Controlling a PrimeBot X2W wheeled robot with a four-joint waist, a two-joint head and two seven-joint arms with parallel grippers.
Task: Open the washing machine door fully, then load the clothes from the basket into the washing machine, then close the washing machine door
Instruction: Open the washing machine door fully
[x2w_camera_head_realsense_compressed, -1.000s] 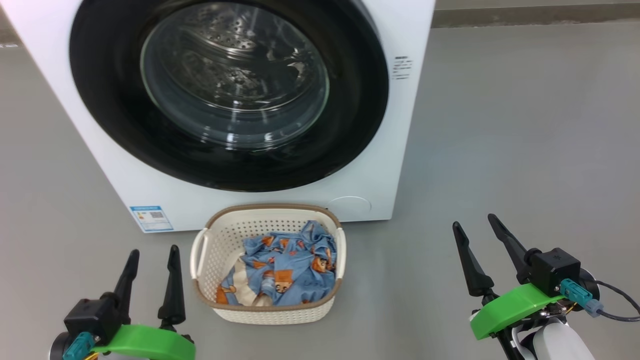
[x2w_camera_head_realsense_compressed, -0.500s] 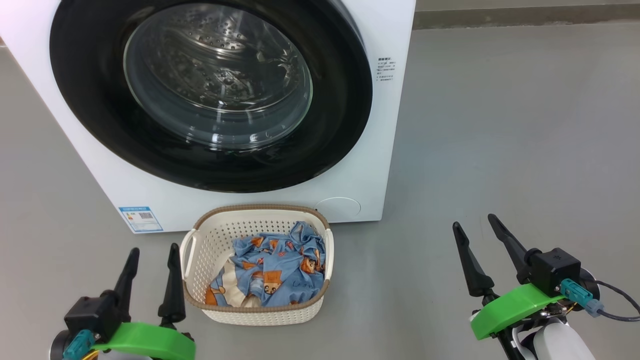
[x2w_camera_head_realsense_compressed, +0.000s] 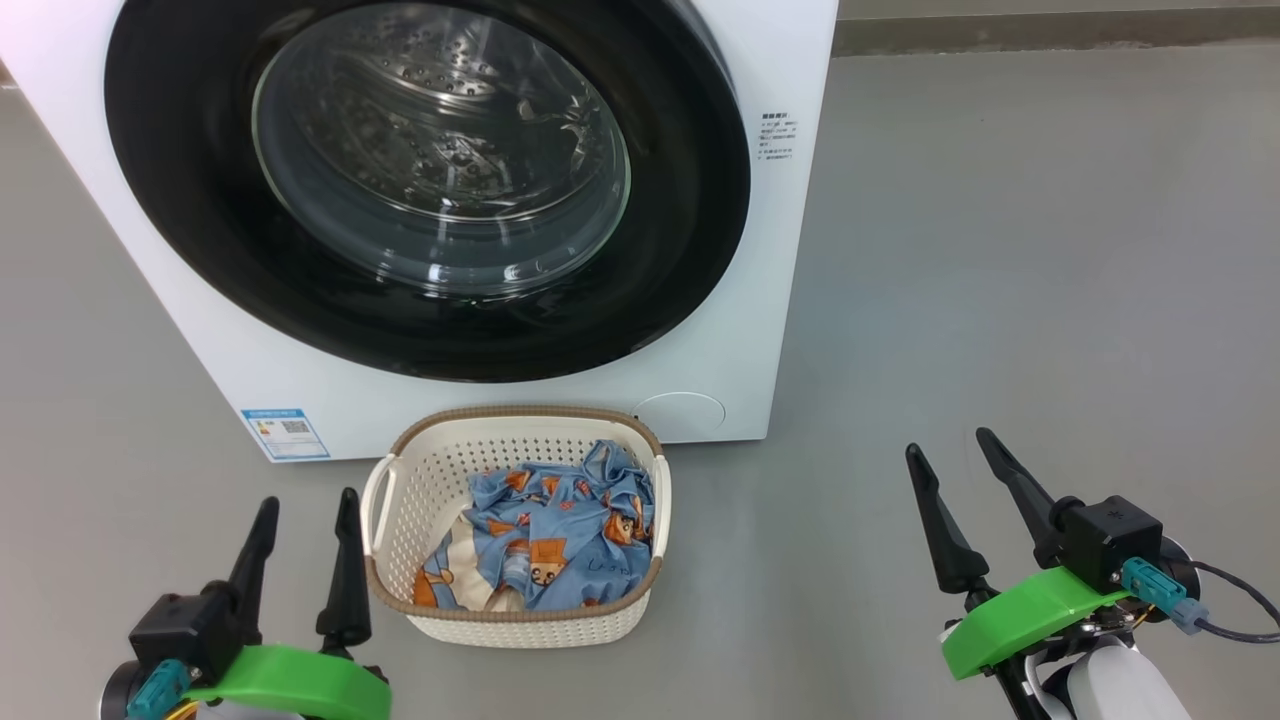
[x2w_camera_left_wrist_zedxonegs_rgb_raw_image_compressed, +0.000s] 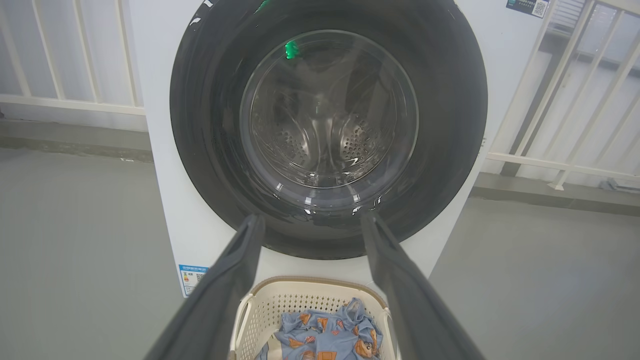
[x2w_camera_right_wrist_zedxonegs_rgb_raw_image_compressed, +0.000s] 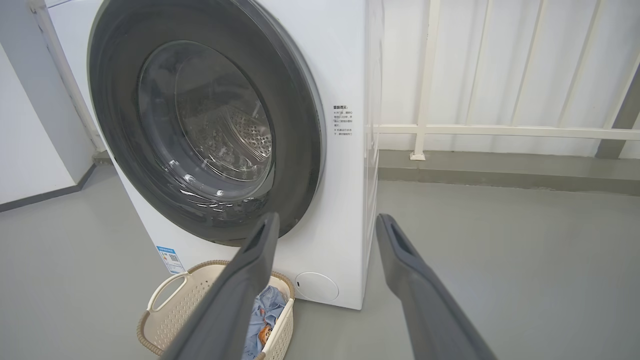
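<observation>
- Step one (opening up) doesn't look started yet: the washing machine door (x2w_camera_head_realsense_compressed: 430, 190) sits shut on the washing machine (x2w_camera_head_realsense_compressed: 790, 300).
- The left pincer (x2w_camera_head_realsense_compressed: 308, 500) and right pincer (x2w_camera_head_realsense_compressed: 948, 443) both gape wide with nothing in them.
- The basket (x2w_camera_head_realsense_compressed: 520, 630) is on the floor (x2w_camera_head_realsense_compressed: 1000, 250) at 6 o'clock from the door. The left pincer is just beside it at 9, the right well apart at 3.
- The clothes (x2w_camera_head_realsense_compressed: 550, 540) are crumpled inside it: soft blue bear-print fabric in perforated cream plastic with a woven-look rim.
- Next, I'd guess: catch the door's edge and swing it out. I can't spot a handle, and that glossy black ring around the bulging glass looks slippery.
</observation>
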